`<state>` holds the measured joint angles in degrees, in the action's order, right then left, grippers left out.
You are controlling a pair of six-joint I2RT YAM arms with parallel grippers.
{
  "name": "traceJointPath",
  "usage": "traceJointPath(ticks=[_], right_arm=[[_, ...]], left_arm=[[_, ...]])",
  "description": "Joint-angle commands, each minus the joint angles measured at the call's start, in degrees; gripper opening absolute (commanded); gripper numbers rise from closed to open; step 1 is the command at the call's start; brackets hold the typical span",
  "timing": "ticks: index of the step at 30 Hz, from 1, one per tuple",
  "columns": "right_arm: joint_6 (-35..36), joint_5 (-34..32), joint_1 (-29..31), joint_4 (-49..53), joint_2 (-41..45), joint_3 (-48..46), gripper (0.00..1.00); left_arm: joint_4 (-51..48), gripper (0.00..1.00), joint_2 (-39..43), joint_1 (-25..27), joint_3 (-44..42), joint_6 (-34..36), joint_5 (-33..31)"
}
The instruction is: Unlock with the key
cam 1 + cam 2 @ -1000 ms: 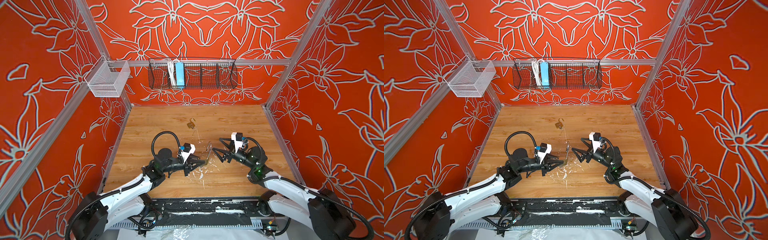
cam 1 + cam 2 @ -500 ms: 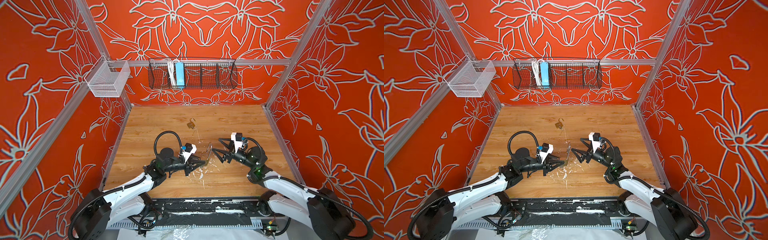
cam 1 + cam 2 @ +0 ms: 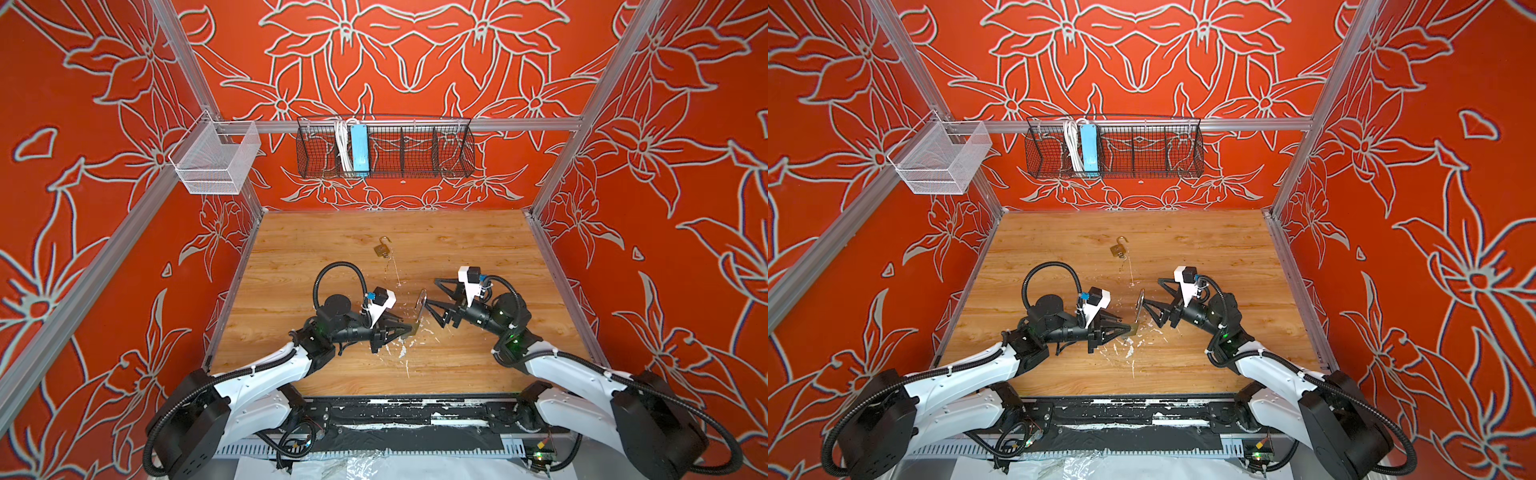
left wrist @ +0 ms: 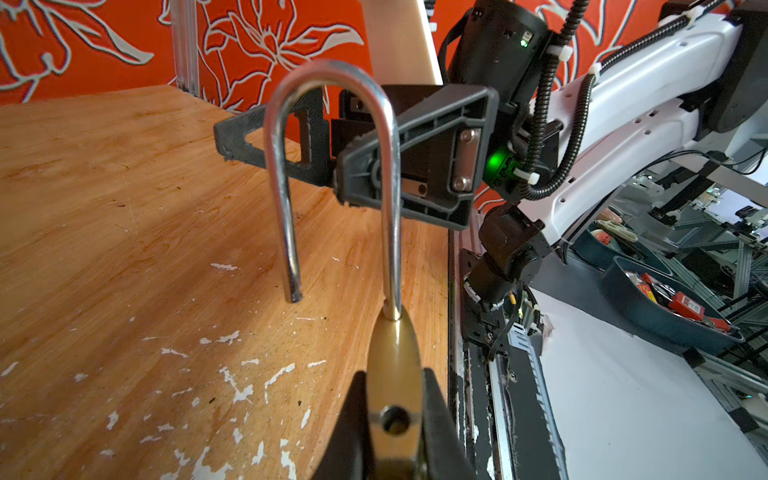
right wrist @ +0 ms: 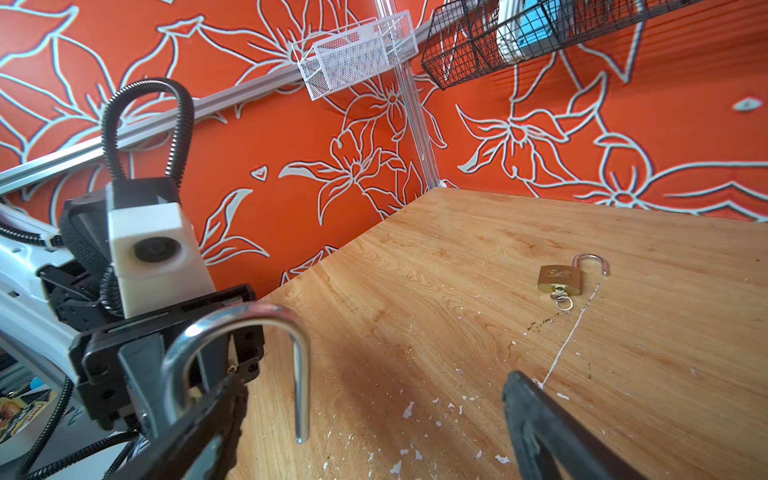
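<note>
My left gripper (image 3: 409, 330) (image 3: 1128, 330) is shut on the brass body of a large padlock (image 4: 395, 365), held upright well above the table. Its long steel shackle (image 4: 332, 124) (image 3: 421, 301) stands open, with the free leg out of the body. My right gripper (image 3: 433, 296) (image 5: 370, 395) is open and level with the shackle. The free leg of the shackle (image 5: 301, 374) stands between the right gripper's fingers without touching them. A small brass padlock (image 3: 381, 248) (image 5: 559, 278) lies further back, its shackle open. A key (image 5: 561, 300) with a ring sits in that small padlock's base.
White paint flecks (image 3: 401, 351) mark the wooden table (image 3: 478, 249) under the grippers. A black wire basket (image 3: 386, 149) hangs on the rear rail and a white mesh basket (image 3: 216, 160) on the left rail, above the table. Orange walls close three sides.
The left arm's wrist and cable loop have edged slightly to the right. The large padlock has moved slightly down and toward the right gripper. The right gripper has hardly moved, and the small padlock stays where it was.
</note>
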<state>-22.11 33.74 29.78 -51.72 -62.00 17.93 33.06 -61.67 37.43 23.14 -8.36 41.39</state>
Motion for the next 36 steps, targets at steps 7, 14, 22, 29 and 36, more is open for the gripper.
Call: traceJointPath(ticks=[7, 14, 22, 29, 36], right_arm=[[0.66, 1.59, 1.39, -1.43, -1.99, 1.67, 0.98], [0.88, -2.76, 1.72, 1.69, -1.77, 2.10, 0.98], [1.82, -15.09, 1.74, 9.42, 1.24, 1.84, 0.98], [2.16, -18.22, 1.69, 12.07, 2.64, 2.02, 0.98], [2.16, -19.86, 1.74, 13.26, 3.37, 2.01, 0.98]], left_arm=[[8.59, 0.00, -1.78, -0.08, 3.64, -2.13, 6.23], [8.09, 0.00, -3.02, 0.26, 4.27, -1.92, 6.60], [3.46, 0.00, -3.10, 0.45, 5.69, -1.19, 1.64], [1.59, 0.00, -2.96, 0.54, 6.18, -0.96, -1.34], [-0.49, 0.00, -2.55, 0.60, 6.55, -0.19, -4.56]])
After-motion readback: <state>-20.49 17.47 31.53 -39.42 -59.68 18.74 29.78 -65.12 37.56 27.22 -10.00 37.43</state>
